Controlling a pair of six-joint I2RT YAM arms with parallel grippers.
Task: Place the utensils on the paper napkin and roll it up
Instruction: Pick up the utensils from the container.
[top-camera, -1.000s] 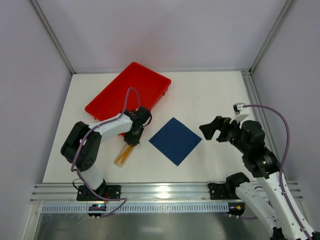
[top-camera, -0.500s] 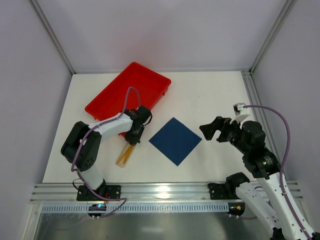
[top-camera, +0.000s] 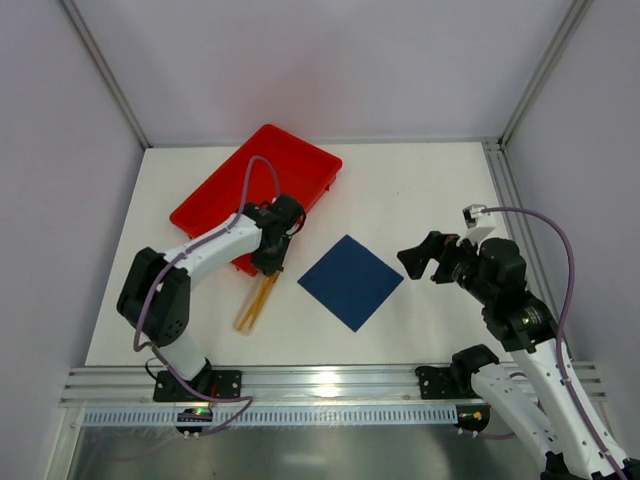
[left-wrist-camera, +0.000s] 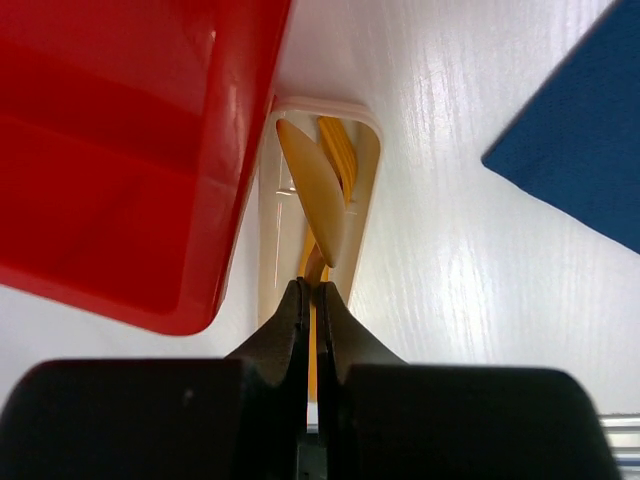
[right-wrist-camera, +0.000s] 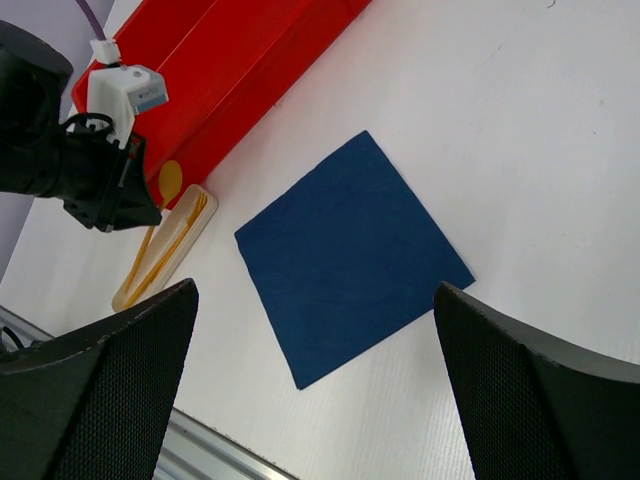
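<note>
Several slim orange utensils (top-camera: 256, 300) lie in a pale beige holder (left-wrist-camera: 268, 210) beside the red tray's near corner. My left gripper (left-wrist-camera: 311, 285) is shut on the thin handle of an orange spoon (left-wrist-camera: 312, 205), whose bowl tilts up over the other utensils (left-wrist-camera: 340, 150). From above, the left gripper (top-camera: 270, 262) stands over the holder's far end. The navy paper napkin (top-camera: 350, 282) lies flat as a diamond in the middle, bare. My right gripper (top-camera: 415, 258) hovers open to the napkin's right. In the right wrist view the napkin (right-wrist-camera: 350, 255) lies below the wide-apart right gripper (right-wrist-camera: 315, 288).
The red tray (top-camera: 255, 185) sits at the back left, its corner (left-wrist-camera: 120, 150) right next to the holder. The left arm (right-wrist-camera: 90, 170) shows at the left of the right wrist view. An aluminium rail (top-camera: 330, 385) runs along the near table edge.
My left gripper has closed onto the spoon handle. The left arm's elbow has shifted slightly left and toward the front. The right arm and the napkin have stayed put.
</note>
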